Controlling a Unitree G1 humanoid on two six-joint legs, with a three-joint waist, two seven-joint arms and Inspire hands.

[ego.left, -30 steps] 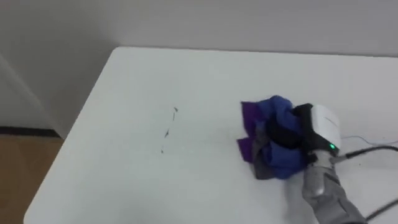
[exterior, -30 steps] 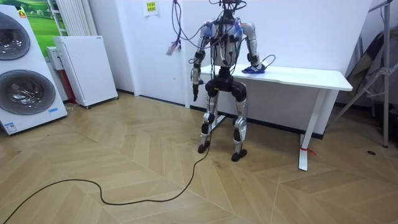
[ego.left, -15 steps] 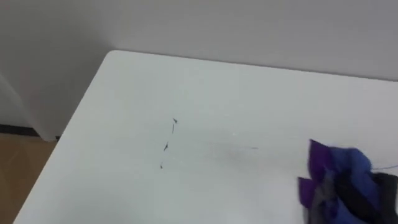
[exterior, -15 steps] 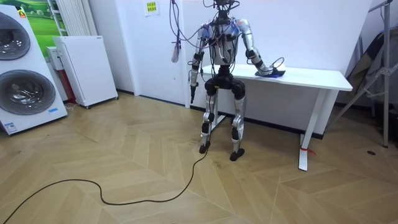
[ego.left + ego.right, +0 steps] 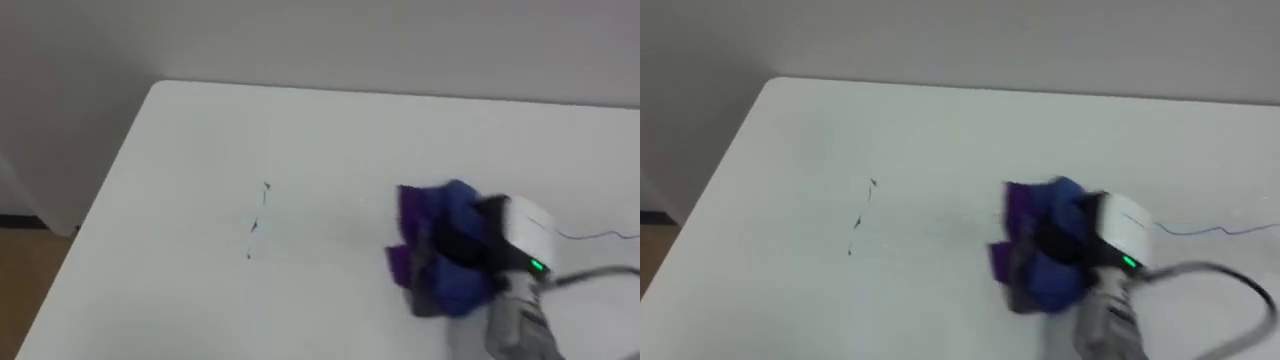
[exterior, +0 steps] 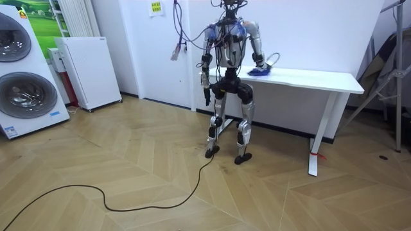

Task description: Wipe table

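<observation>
On the white table [image 5: 200, 130] my right hand [image 5: 468, 238] drags a crumpled blue and purple cloth [image 5: 432, 255], dark fingers shut on its folds. The cloth is on the tabletop right of centre. A short broken row of dark pen marks [image 5: 256, 220] runs down the table about a hand's width to the cloth's left. A thin blue line [image 5: 598, 237] shows on the table just right of my wrist. In the room view I stand at the table's end on that view's left, right arm reaching onto the cloth [image 6: 259, 71], left hand [image 6: 206, 97] hanging by my hip.
The table's left edge [image 5: 95, 210] drops to wooden floor, and its far edge meets the wall. In the room view a white cabinet [image 6: 90, 70] and a washing machine [image 6: 22, 77] stand at the left, and a folded rack [image 6: 385, 64] at the right.
My right hand swept the cloth off to the right half a second ago and has now brought it back left, towards the table's middle. The eye view shifted slightly too.
</observation>
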